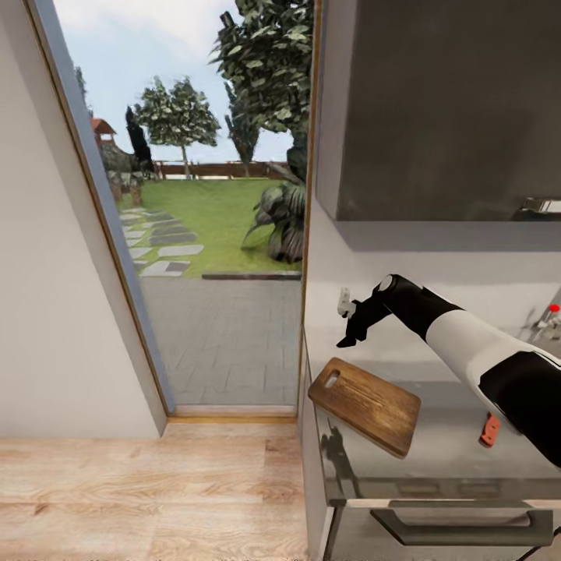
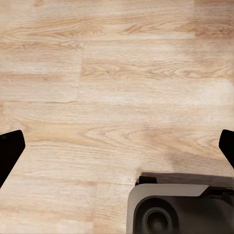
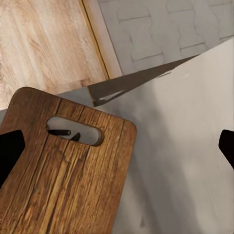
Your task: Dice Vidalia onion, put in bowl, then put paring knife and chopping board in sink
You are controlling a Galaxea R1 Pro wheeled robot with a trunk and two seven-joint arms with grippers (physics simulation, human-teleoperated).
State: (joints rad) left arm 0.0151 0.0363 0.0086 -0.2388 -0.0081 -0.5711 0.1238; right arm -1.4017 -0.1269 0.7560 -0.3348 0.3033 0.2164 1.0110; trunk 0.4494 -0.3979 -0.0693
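From the head, the right claw (image 1: 352, 323) hung empty above the chopping board (image 1: 365, 403), which lay on the bench (image 1: 467, 460) with one corner over the edge, likely so it could be gripped. The paring knife (image 1: 489, 430) sat beside the arm.

The left wrist looked down at the wooden floor (image 2: 117, 87), its tips wide apart, simply parked.

The right wrist faced the board's handle slot (image 3: 74, 130), fingers wide.

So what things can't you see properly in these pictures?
- Knife: head view, just a red bit shows; the right arm covers the rest.
- Tap: head view, cut off by the picture's edge.
- Board: right wrist view, only its handle-hole end fits in.
- Left tool: left wrist view, only dark tips at the edges.
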